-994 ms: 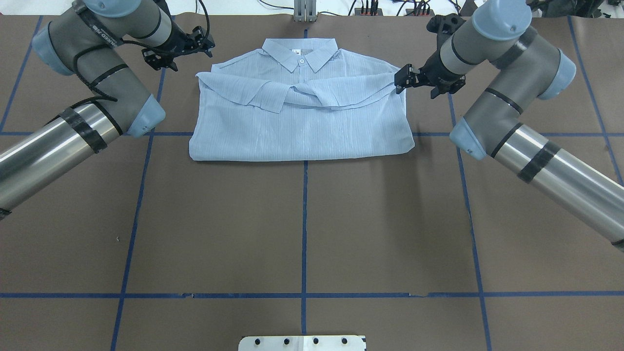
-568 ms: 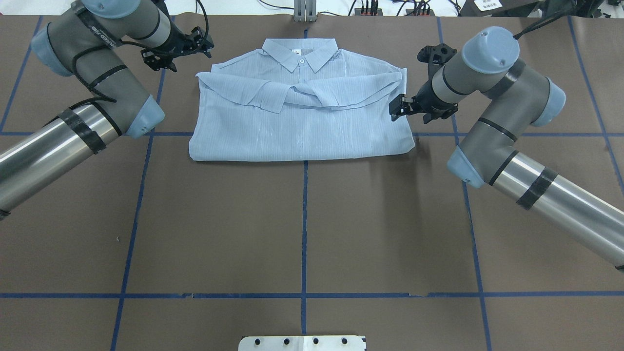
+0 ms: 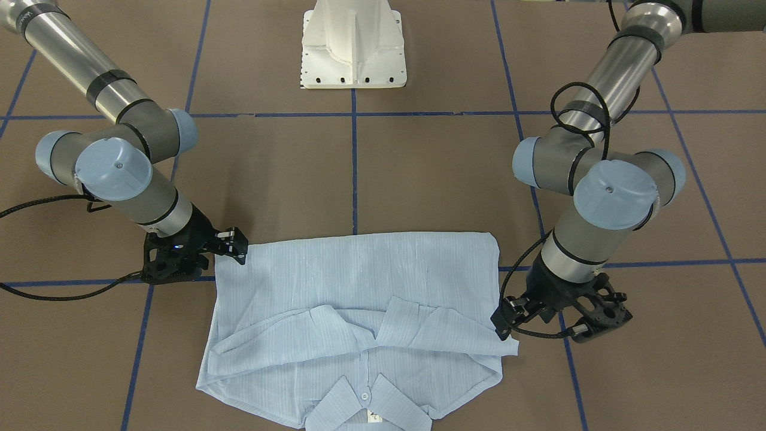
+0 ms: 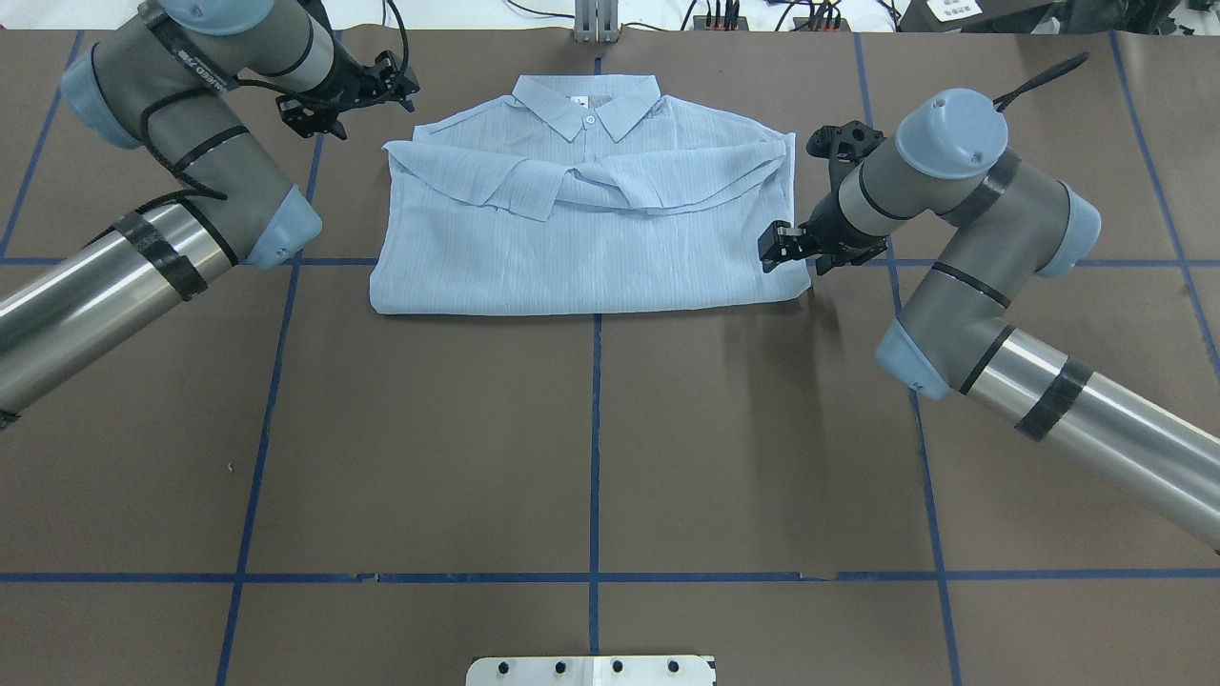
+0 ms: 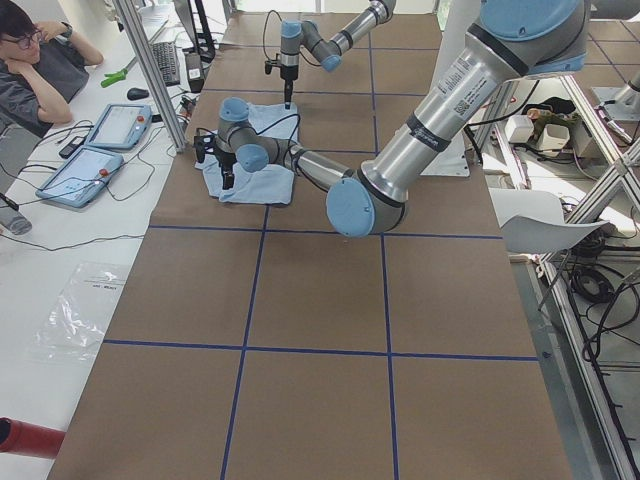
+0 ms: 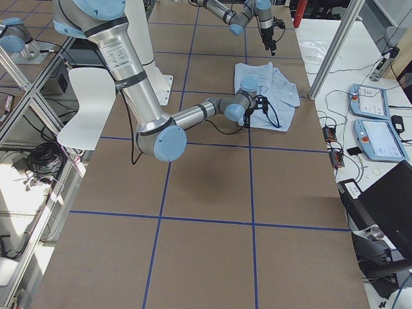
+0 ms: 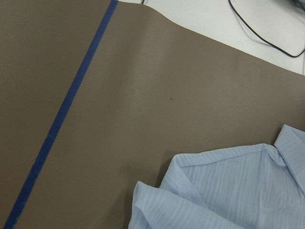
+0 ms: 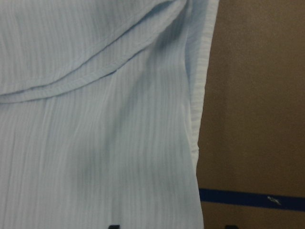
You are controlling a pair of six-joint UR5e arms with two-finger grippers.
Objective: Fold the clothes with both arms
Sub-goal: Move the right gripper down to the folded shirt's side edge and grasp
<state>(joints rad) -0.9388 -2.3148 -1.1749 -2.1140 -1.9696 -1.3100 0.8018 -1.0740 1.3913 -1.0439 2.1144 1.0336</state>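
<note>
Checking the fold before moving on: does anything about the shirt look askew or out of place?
Nothing is damaged. The shirt lies flat, but its crossed sleeves are uneven: the cuff on the overhead view's left droops lower than the other.

blurred lettering [image 4: 197, 69] on left arm [image 4: 86, 295], unreadable

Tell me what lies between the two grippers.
The shirt, with its sleeves folded across its front, lies between the left gripper and the right gripper. The overhead view shows this most clearly.
</note>
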